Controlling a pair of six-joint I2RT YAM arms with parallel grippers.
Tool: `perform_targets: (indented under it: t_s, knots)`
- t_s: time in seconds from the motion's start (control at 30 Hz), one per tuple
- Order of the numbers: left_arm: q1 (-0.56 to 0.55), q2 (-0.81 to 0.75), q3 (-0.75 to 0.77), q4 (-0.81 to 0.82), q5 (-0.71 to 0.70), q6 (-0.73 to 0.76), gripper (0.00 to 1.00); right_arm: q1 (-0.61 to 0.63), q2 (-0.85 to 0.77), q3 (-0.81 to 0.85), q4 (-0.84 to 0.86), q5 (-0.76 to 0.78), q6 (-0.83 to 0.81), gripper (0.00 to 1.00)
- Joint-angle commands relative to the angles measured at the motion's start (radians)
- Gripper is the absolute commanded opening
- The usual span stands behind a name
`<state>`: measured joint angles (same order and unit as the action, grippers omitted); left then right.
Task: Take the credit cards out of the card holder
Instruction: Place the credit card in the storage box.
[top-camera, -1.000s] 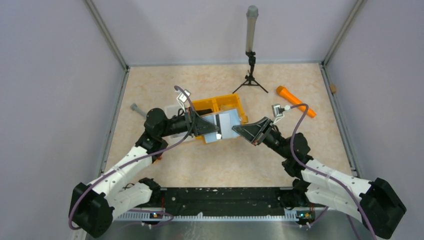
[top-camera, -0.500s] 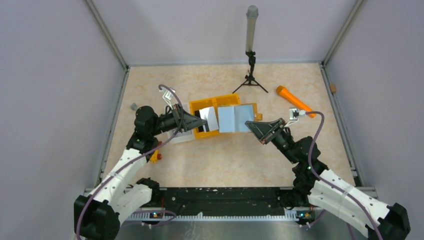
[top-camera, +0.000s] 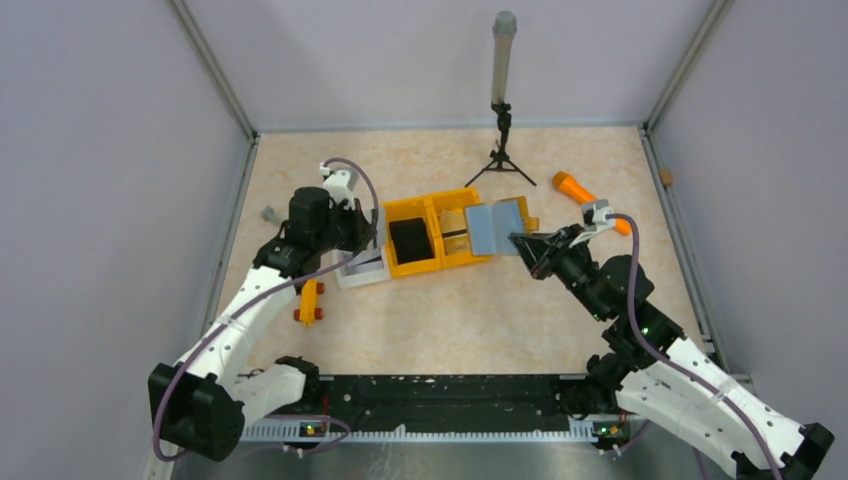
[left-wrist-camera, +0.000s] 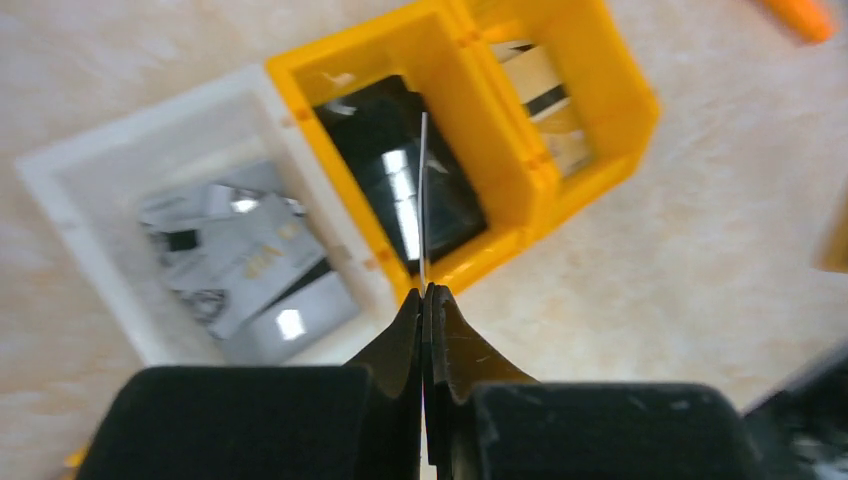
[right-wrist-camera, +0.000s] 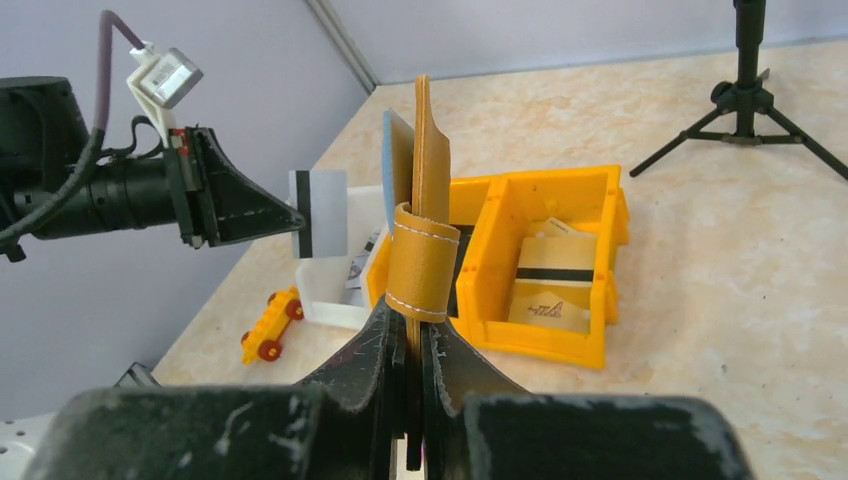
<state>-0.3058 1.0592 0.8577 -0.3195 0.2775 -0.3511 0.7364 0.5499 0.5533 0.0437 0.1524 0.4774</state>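
Right gripper (top-camera: 522, 241) holds the tan folding card holder (top-camera: 497, 226) at the right end of the orange plastic two-compartment bin (top-camera: 415, 268). Left gripper (top-camera: 372, 240) is above the white plastic tray (top-camera: 360, 278), which touches the bin's left side.

Non-task items on the table:
An orange two-compartment bin (top-camera: 412, 269) is set mid-table, with a white bin (top-camera: 352, 281) touching its left side. A tripod (top-camera: 500, 150) is stood near the far edge, an orange stick (top-camera: 572, 186) is laid toward the far right corner, and a toy car (top-camera: 310, 302) toward the left edge.

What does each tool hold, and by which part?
Left tool pinches a credit card by its near edge; right tool grips the card holder at its lower end.
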Motion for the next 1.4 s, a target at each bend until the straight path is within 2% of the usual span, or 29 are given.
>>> perform_targets:
  t_s: [0.0, 0.07, 0.13, 0.23, 0.3, 0.4, 0.47, 0.7, 0.9, 0.93, 1.03, 1.17, 1.2, 1.23, 1.3, 1.33, 1.37]
  knots:
    - [-0.058, 0.046, 0.077, -0.067, -0.22, 0.47, 0.0, -0.007, -0.014, 0.078, -0.037, -0.035, -0.058, 0.0]
    - [-0.125, 0.08, 0.112, -0.111, -0.405, 0.615, 0.0, -0.007, -0.02, 0.076, -0.041, -0.033, -0.059, 0.0]
    - [-0.163, 0.107, 0.119, -0.104, -0.498, 0.716, 0.0, -0.007, -0.023, 0.076, -0.041, -0.037, -0.06, 0.0]
    - [-0.183, 0.144, 0.109, -0.086, -0.432, 0.914, 0.0, -0.007, -0.024, 0.082, -0.041, -0.039, -0.06, 0.0]
    - [-0.207, 0.175, 0.099, -0.087, -0.491, 1.007, 0.0, -0.007, -0.027, 0.084, -0.037, -0.036, -0.062, 0.0]
    - [-0.219, 0.233, 0.104, -0.101, -0.679, 1.034, 0.0, -0.007, -0.026, 0.094, -0.036, -0.031, -0.066, 0.0]
    - [-0.222, 0.254, 0.09, -0.102, -0.734, 1.069, 0.0, -0.007, -0.026, 0.1, -0.037, -0.034, -0.07, 0.0]
    - [-0.226, 0.247, 0.012, 0.001, -0.668, 1.132, 0.0, -0.007, -0.029, 0.094, -0.039, -0.019, -0.06, 0.0]
    - [-0.226, 0.327, 0.012, 0.002, -0.694, 1.141, 0.0, -0.006, -0.04, 0.084, -0.039, 0.002, -0.041, 0.0]
    - [-0.226, 0.333, 0.011, 0.002, -0.694, 1.132, 0.06, -0.006, -0.04, 0.081, -0.04, 0.008, -0.036, 0.0]
    - [-0.226, 0.328, 0.011, -0.027, -0.648, 1.097, 0.36, -0.007, -0.046, 0.076, -0.041, 0.022, -0.022, 0.0]
    - [-0.226, 0.3, 0.031, -0.06, -0.633, 1.033, 0.55, -0.007, -0.046, 0.076, -0.041, 0.026, -0.001, 0.0]
    - [-0.226, 0.285, 0.041, -0.061, -0.622, 1.012, 0.68, -0.007, -0.042, 0.078, -0.041, 0.027, 0.008, 0.0]
    - [-0.226, 0.258, 0.041, -0.04, -0.613, 0.988, 0.75, -0.006, -0.037, 0.084, -0.041, 0.031, 0.018, 0.0]
    - [-0.226, 0.182, 0.035, 0.006, -0.574, 0.934, 0.78, -0.008, -0.02, 0.1, -0.041, 0.046, 0.048, 0.0]
    - [-0.226, 0.135, 0.034, 0.02, -0.542, 0.895, 0.91, -0.008, -0.006, 0.106, -0.041, 0.049, 0.068, 0.0]
    - [-0.228, 0.091, 0.034, 0.036, -0.517, 0.854, 0.98, -0.008, 0.009, 0.113, -0.041, 0.047, 0.103, 0.0]
